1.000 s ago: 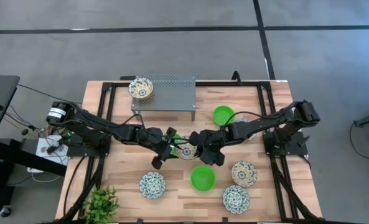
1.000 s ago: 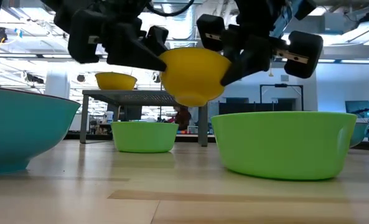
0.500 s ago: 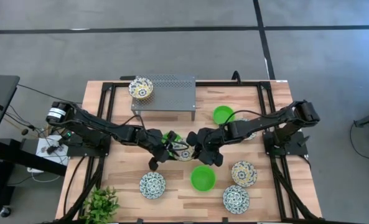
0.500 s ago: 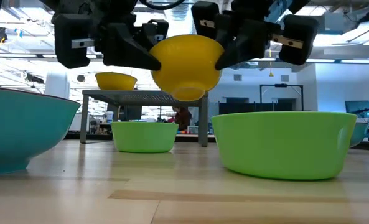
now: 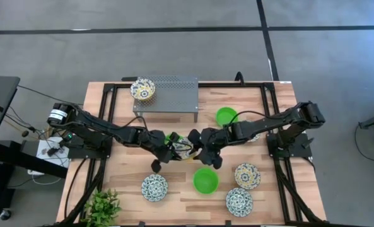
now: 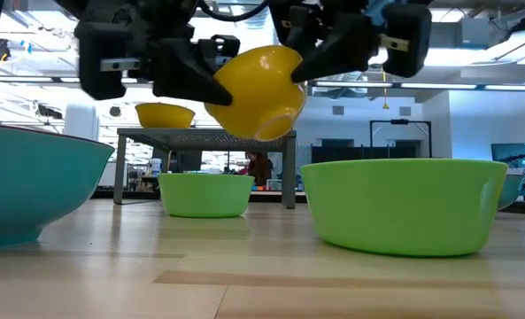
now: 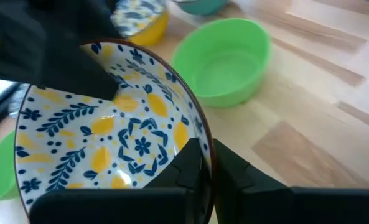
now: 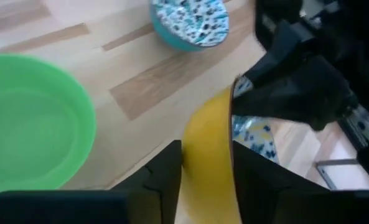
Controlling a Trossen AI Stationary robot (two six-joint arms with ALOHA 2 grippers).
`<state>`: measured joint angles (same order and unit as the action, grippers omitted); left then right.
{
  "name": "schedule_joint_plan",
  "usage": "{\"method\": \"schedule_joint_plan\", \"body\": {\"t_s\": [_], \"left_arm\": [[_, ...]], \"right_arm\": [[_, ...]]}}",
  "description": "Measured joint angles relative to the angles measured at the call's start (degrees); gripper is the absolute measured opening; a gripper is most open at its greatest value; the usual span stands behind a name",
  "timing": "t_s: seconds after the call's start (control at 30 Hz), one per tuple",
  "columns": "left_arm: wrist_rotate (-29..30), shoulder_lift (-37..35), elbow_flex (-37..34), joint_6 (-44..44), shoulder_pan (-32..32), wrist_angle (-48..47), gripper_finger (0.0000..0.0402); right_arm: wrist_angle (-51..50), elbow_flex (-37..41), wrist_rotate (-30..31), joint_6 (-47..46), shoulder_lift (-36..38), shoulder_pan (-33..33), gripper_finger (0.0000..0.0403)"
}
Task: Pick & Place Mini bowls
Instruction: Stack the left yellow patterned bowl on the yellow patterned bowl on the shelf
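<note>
The left gripper holds one bowl above mid-table; the right is letting go of it.
Only the left gripper (image 5: 174,146) pinches the tilted yellow-cream patterned mini bowl's (image 6: 255,91) rim; a plain green bowl (image 5: 205,180) sits just beneath, grey perforated metal stand (image 5: 174,94) behind.

Table (image 5: 262,107): pale wood planks, smooth, satin sheen in the low view. Yellow bowl (image 6: 255,91): glossy outside, glazed blue-and-yellow pattern inside; ceramic or hard plastic, hard to judge. Green bowl (image 6: 404,202): smooth, plain, soft gloss, plastic-looking. Stand (image 5: 166,94): grey perforated metal, matt. Both end effectors: matt black.
</note>
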<state>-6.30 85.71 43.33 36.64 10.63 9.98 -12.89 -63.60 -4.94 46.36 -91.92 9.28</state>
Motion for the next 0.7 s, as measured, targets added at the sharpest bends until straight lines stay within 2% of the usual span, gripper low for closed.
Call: {"method": "schedule_joint_plan", "body": {"t_s": [0.13, 0.23, 0.33, 0.5, 0.7], "left_arm": [[0.53, -0.07, 0.07, -3.16, 0.02, -0.45, 0.0019], [0.81, -0.14, 0.07, -4.77, 0.10, -0.61, 0.0019], [4.09, -1.12, 0.07, -5.97, 0.28, -1.56, 0.0022], [11.87, -5.60, 0.07, -5.70, 0.24, -3.76, 0.0020], [24.76, -15.07, 0.07, -2.77, 0.11, -6.34, 0.0022]], "right_arm": [[-0.59, -0.01, 2.07, -0.37, -0.01, 0.53, 0.0153], [-1.02, 0.10, 6.92, 0.53, 1.28, 1.75, 0.0162], [-2.63, 0.12, 12.80, 0.52, 3.79, 3.15, 0.0167], [-8.53, 0.18, 22.49, -3.67, 8.75, 5.49, 0.0165], [-17.40, 0.21, 23.25, -17.83, 12.57, 5.17, 0.0151]]}}
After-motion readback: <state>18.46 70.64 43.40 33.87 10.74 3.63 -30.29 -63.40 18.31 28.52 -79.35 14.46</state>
